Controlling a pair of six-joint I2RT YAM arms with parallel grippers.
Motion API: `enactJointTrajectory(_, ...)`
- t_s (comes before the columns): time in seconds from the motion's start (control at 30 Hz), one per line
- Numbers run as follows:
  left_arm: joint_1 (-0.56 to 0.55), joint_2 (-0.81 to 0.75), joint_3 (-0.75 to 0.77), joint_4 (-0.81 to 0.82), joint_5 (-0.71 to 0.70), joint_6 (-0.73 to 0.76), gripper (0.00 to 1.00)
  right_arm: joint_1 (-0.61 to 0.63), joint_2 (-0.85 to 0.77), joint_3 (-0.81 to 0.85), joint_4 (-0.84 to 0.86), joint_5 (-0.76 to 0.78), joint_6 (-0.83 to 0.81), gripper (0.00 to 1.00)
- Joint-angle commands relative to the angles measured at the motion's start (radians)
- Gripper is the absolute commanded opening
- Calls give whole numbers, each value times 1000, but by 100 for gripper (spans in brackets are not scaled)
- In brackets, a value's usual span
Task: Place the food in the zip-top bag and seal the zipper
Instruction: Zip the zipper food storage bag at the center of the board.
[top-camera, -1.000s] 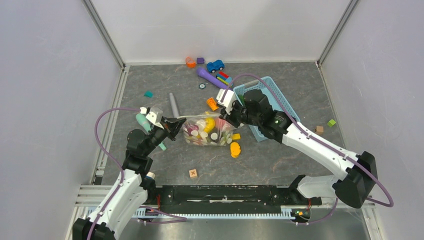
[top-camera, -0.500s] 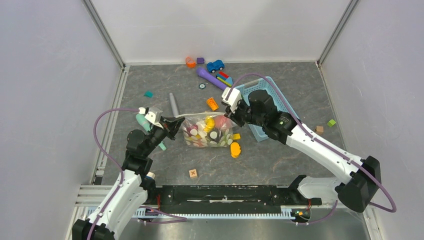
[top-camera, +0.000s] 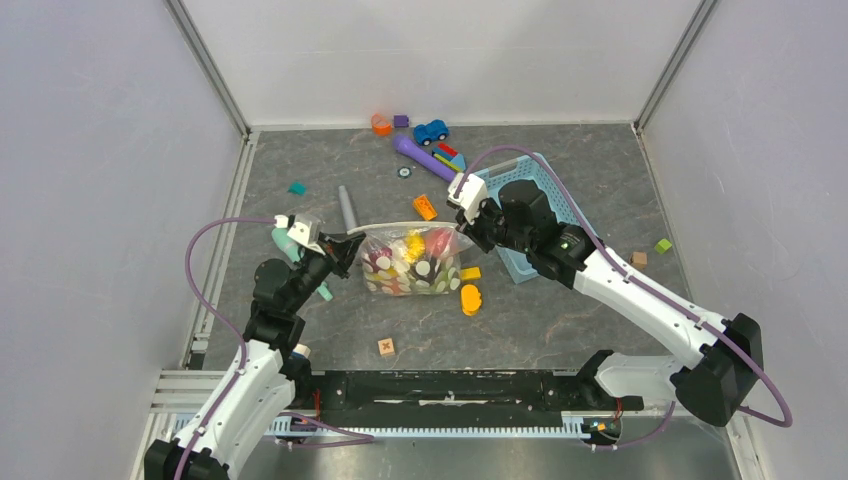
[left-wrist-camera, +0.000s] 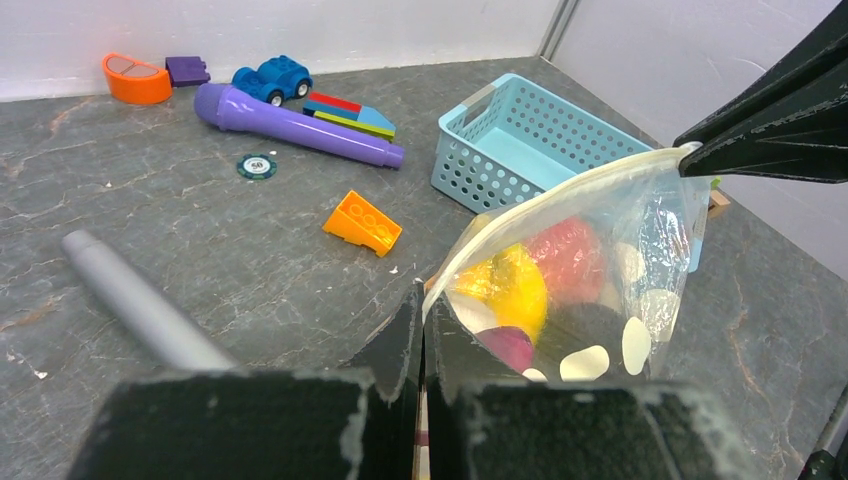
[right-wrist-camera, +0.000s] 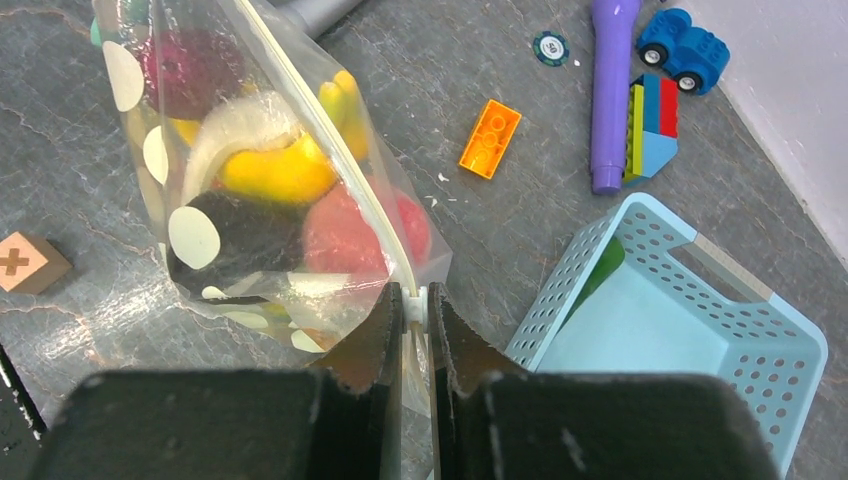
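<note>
Zip-top bag: mid-tabletop, stretched between both arms, food inside. Left jaws pressed together on the left end of the zipper; right jaws pinching its right end. Blue basket just right.

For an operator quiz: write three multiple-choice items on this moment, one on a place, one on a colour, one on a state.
1. Where is the blue toy car? A. near the back wall B. at the near edge C. against the left wall
2. What colour is the toy microphone? A. green B. purple C. red
3. How is the zip-top bag held? A. by no gripper B. by one gripper C. by both grippers
Answers: 1 A, it sits close under that wall. 2 B, its whole length is purple. 3 C, the left gripper and the right gripper are each shut on one end of the zipper.
</note>
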Motion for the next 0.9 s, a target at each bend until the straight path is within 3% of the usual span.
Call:
enactJointTrajectory(0.0, 15, -20, 19, 16, -91, -17, 2, -25, -41, -9, -11, 99, 5, 0)
enactJointTrajectory(0.87, 15, 2, 34, -3, -125, -19, 2, -63, -75, -60, -17, 198, 33, 0)
